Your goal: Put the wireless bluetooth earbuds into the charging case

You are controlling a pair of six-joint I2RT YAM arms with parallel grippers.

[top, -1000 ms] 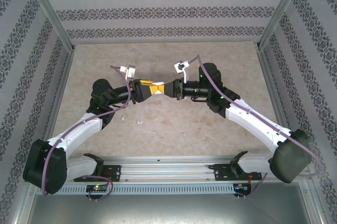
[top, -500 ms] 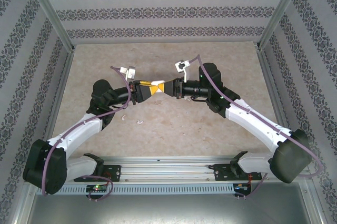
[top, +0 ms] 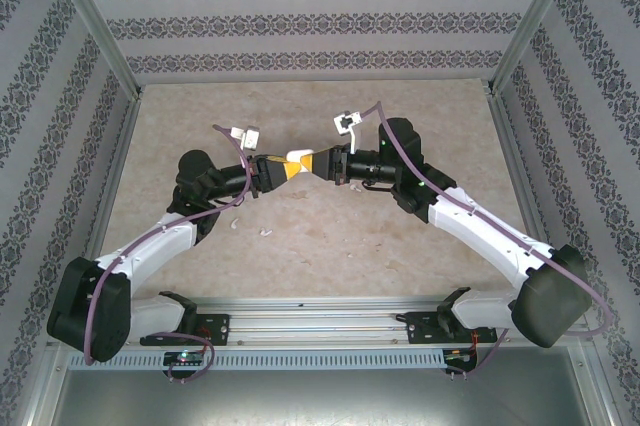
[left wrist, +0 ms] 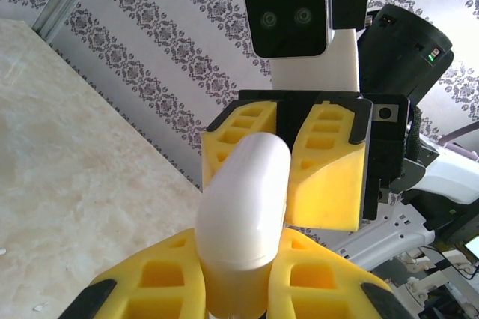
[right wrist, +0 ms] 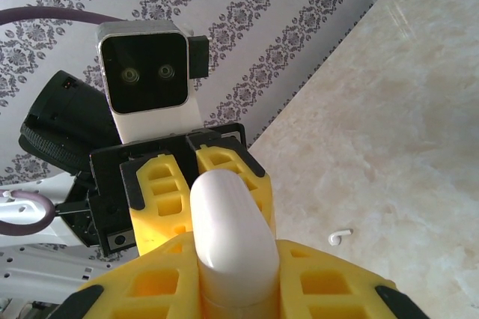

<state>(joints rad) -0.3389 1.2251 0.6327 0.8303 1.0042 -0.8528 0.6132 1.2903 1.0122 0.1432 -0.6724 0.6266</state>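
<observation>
While clamped from both ends in the air above the middle of the table [top: 330, 236], carried clear of the surface: white charging case [left wrist: 243, 199], smooth and rounded. Long axis laid along the line from one gripper to the other, running roughly left to right in the top view and about level, one rounded end pointing toward each wrist. Left gripper [left wrist: 238, 278] closed on the case's nearer end, yellow fingers pressed to both broad sides. Right gripper [right wrist: 236, 281] likewise gripping the opposite end, fingers tight against the shell. Facing each other tip to tip, very close, with only a short stretch of white shell between them. Down on the tabletop, well apart from the case and on the left arm's side: earbuds [top: 266, 233], seen from above as two small white specks, one just beside the left forearm, the other a little nearer the middle of the table. Too small from above to tell which way either points. From the right wrist, one of the earbuds [right wrist: 339, 237] lying flat on the marbled surface, a small curved piece, long axis roughly across that view.
</observation>
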